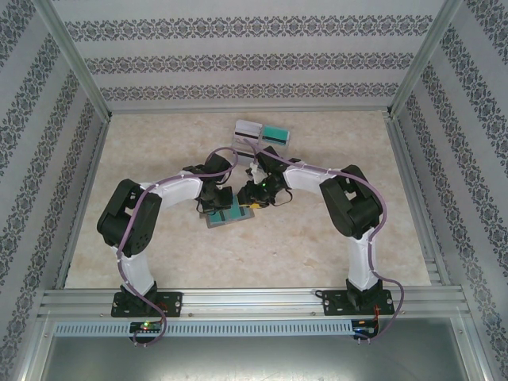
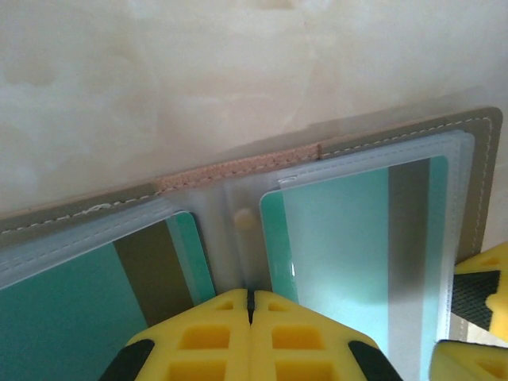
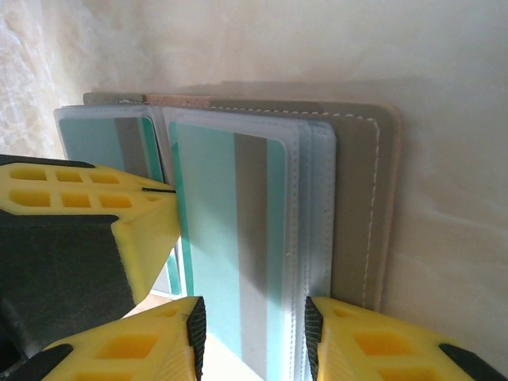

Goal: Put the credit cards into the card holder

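The card holder (image 1: 225, 218) lies open on the table, its grey-brown cover (image 2: 413, 131) (image 3: 357, 198) framing clear sleeves. My left gripper (image 2: 250, 295) (image 1: 214, 202) is shut, its tips pressed on the middle fold between the two pages. A teal credit card (image 2: 63, 317) with a dark stripe sits in the left sleeve. A second teal card (image 3: 230, 238) (image 2: 341, 246) lies in the right sleeve. My right gripper (image 3: 252, 333) (image 1: 254, 198) is part open at its near end, one pad at the card's edge, the other near the sleeves' edge.
A rack of cards (image 1: 262, 135), white-grey and teal, stands just behind the two grippers. Both arms arch inward over the beige table (image 1: 333, 254). Patterned walls and metal rails enclose the table on three sides.
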You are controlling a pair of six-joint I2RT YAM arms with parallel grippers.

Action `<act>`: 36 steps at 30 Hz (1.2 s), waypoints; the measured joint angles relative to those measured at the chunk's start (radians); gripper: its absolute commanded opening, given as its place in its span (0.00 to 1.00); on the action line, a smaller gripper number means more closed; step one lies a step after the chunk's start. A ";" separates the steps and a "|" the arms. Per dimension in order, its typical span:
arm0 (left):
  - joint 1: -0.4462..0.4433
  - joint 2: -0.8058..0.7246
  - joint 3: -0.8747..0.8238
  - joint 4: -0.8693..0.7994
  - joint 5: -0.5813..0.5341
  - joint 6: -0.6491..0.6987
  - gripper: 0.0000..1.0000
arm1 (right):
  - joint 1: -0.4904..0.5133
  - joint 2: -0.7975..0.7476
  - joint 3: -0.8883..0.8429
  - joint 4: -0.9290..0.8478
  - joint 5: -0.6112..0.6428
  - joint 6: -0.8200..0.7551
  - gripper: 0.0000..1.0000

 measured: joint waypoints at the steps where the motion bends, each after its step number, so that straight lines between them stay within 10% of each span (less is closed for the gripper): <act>1: 0.000 0.000 0.000 0.001 0.001 0.000 0.00 | 0.000 0.000 0.001 -0.002 0.000 0.000 0.41; 22: 0.000 -0.006 -0.014 0.035 0.017 -0.009 0.00 | 0.021 0.000 0.043 0.016 -0.050 0.016 0.41; 28: 0.001 -0.026 -0.027 0.039 0.011 -0.017 0.22 | 0.032 0.000 0.051 0.024 -0.058 0.035 0.41; 36: 0.011 -0.057 -0.048 0.037 -0.006 -0.023 0.21 | 0.035 0.000 0.071 0.016 -0.065 0.035 0.41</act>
